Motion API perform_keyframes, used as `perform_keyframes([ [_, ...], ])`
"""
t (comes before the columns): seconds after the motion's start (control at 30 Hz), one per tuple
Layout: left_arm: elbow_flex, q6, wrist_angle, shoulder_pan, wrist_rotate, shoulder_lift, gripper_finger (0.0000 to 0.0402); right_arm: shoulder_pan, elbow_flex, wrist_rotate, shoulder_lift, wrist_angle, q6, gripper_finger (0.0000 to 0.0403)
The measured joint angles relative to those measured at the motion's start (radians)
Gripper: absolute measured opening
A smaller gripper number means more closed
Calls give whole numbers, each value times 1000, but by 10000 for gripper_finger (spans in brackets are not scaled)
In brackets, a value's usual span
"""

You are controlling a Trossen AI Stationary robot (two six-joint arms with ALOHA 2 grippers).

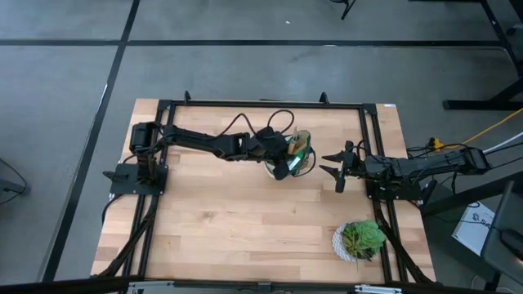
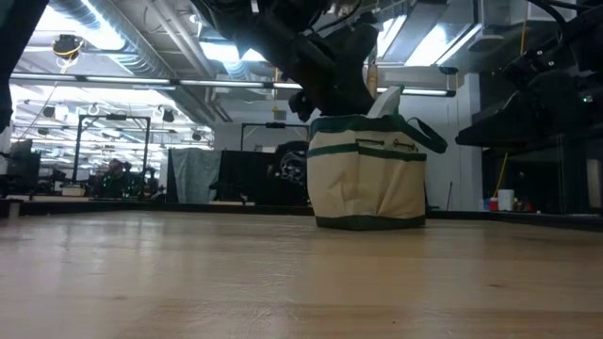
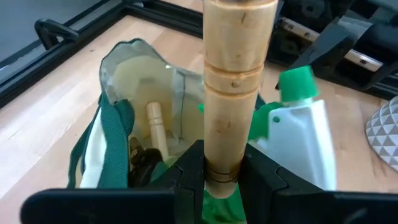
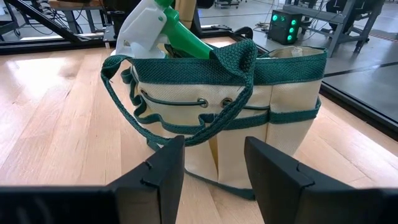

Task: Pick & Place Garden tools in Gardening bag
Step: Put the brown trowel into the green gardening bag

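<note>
High view: gardening bag [image 1: 296,155] stands on the table [image 1: 212,229] slightly toward 1 o'clock of centre. Left gripper [image 1: 282,157] sits directly over the bag mouth, arm reaching in from 9 o'clock. Right gripper [image 1: 333,164] waits just beside the bag at its 3 o'clock, fingers partly open, empty. Potted plant [image 1: 359,241] at 5 o'clock, well apart, not a task item. No loose tools on the bare wood.

Low view: bag upright, white top of the spray bottle [image 2: 384,102] poking above the rim; dark left arm hangs over it. Nothing else on the tabletop.

Left wrist view: pincer clamped narrow on a wooden handle [image 3: 236,87] held upright over the open bag. Whether this is the rake or the trowel cannot be told; the metal end is hidden. A second wooden handle [image 3: 157,127] and something dark beside it, possibly the shears, already lie inside. Spray bottle stands in the bag next to the held handle.

Right wrist view: bag front with pocket and green handle loop [image 4: 186,134] between the open fingers.

Judgement: three tools appear stowed, the last held over the mouth; only the release remains. Bottle head and looped handles crowd the opening
</note>
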Motion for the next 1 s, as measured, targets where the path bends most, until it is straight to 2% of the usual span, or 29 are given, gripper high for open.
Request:
perform_keyframes([
  [0.23,0,24,-36,9,8,0,63,0,0,0,0,0,0,171],
  [0.43,1,27,-93,16,80,0,63,0,0,0,0,0,0,171],
  [1.0,2,90,-129,15,78,-1,91,0,0,0,0,0,0,171],
])
